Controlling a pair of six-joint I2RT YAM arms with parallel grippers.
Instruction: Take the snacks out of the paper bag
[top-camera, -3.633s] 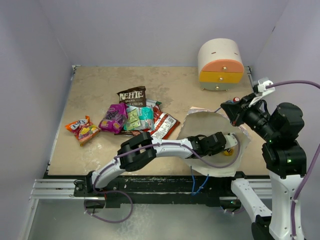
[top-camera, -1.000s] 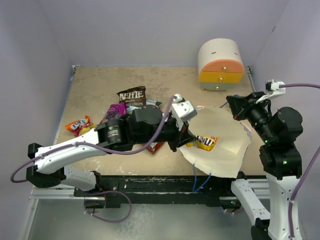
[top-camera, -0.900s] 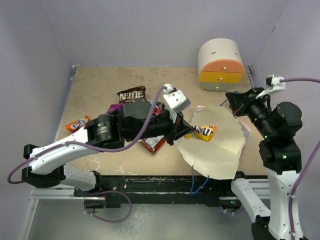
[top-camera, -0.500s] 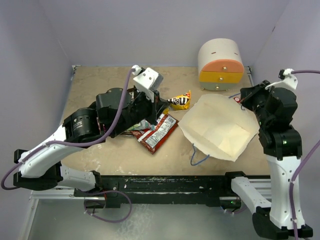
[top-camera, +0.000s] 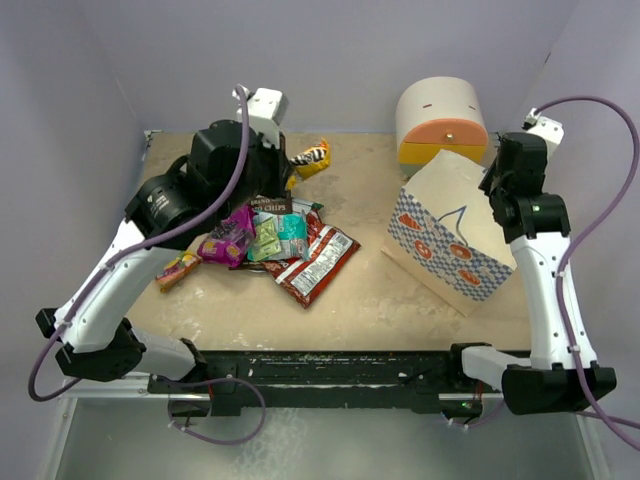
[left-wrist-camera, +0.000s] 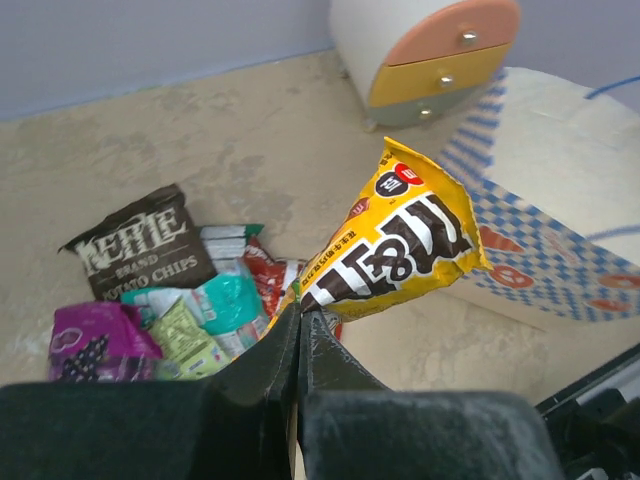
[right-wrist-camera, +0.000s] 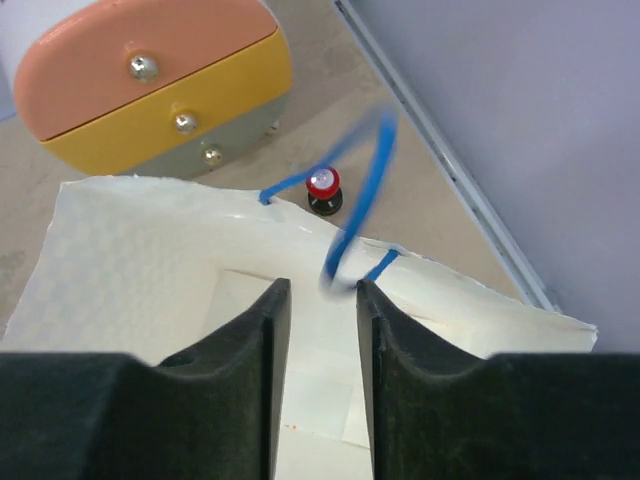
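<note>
One yellow packet (left-wrist-camera: 400, 250) pinched in L gripper (left-wrist-camera: 300, 330)

Blue string handle (right-wrist-camera: 355, 215) motion-blurred above paper bag (right-wrist-camera: 150, 270). Bag's lower part cut off by right wrist frame edge. Kettle chip bag (top-camera: 268, 202) mostly hidden behind left arm (top-camera: 200, 185) overhead. Orange packet (top-camera: 178, 268) left of Kettle bag partly hidden.

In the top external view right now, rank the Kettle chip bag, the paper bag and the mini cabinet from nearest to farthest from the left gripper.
1. Kettle chip bag: just in front of the left gripper, atop the snack pile.
2. Mini cabinet: to its right, at the back.
3. Paper bag: farther right and nearer the front, under the right gripper.
</note>
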